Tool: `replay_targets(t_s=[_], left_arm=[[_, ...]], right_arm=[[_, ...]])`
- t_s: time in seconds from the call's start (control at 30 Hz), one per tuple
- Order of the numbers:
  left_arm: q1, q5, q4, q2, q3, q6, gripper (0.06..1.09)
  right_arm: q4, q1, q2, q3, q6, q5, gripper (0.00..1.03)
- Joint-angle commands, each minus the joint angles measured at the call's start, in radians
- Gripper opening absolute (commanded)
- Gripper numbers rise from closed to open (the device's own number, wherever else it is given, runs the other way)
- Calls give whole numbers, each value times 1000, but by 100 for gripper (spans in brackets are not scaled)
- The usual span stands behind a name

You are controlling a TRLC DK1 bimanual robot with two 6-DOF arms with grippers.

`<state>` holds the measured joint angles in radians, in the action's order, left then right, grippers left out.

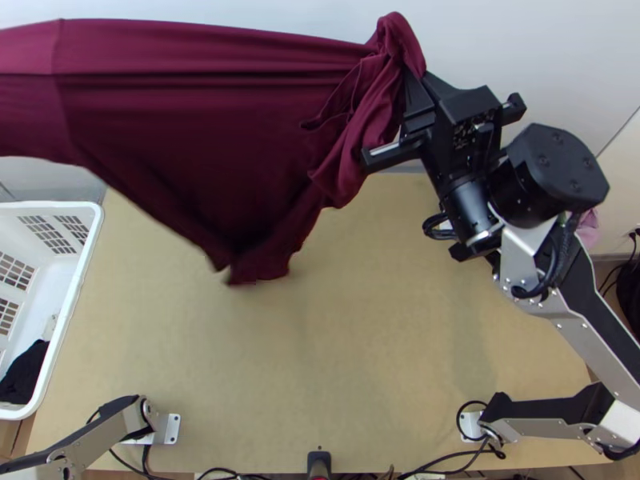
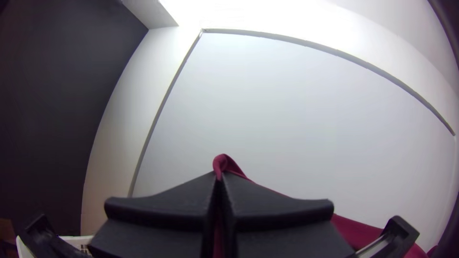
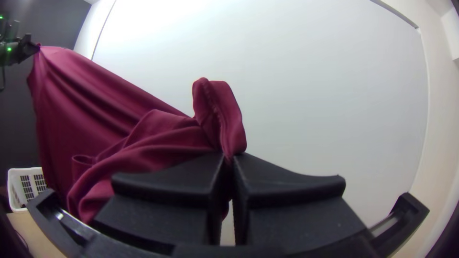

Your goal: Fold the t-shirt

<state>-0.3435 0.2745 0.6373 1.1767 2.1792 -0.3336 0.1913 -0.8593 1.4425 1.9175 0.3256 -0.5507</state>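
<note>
The dark red t-shirt hangs stretched in the air between the two arms, over the table's far left part, its lower part drooping in folds. At its right end my right gripper is shut on a bunched part. In the right wrist view that gripper pinches the cloth, a folded bit standing above the fingertips. In the left wrist view my left gripper is closed on a small tip of the shirt, and the fabric slopes down behind one finger.
A white basket with a black cloth inside stands at the left of the light wooden table. Something pink lies beyond the right arm. Cables run along the near edge.
</note>
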Motion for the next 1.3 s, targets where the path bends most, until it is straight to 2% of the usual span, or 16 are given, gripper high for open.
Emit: replay_targets(t_s=[0.0, 0.2, 0.33, 0.5, 0.67, 0.87, 1.0, 1.17, 1.23, 1.27], left_arm=[[-42, 32, -39, -3, 54, 42, 10], [-61, 63, -146, -12, 67, 119, 10], [-57, 65, -122, -14, 37, 120, 10], [-15, 63, -93, -38, -171, 56, 10], [126, 65, -87, -72, -418, 19, 10], [319, 89, -134, -121, -736, 24, 10], [360, 91, -292, -130, -947, 71, 10], [373, 92, -418, -37, -1036, 84, 10], [373, 92, -455, 15, -1035, 84, 10], [373, 92, -482, 41, -1032, 87, 10]], right_arm=[[-43, -46, -7, -20, 9, -8, 3], [-79, -83, 9, -2, 12, -8, 3], [-79, -75, 21, 6, -5, -8, 3], [-64, 40, 21, -75, -115, 1, 3], [-12, 189, 38, -233, -327, 100, 3], [-13, 278, 137, -397, -523, 184, 3], [-35, 286, 242, -446, -577, 206, 3], [-108, 313, 380, -426, -591, 206, 3], [-118, 325, 430, -393, -609, 206, 18], [-118, 325, 449, -374, -614, 206, 19]])
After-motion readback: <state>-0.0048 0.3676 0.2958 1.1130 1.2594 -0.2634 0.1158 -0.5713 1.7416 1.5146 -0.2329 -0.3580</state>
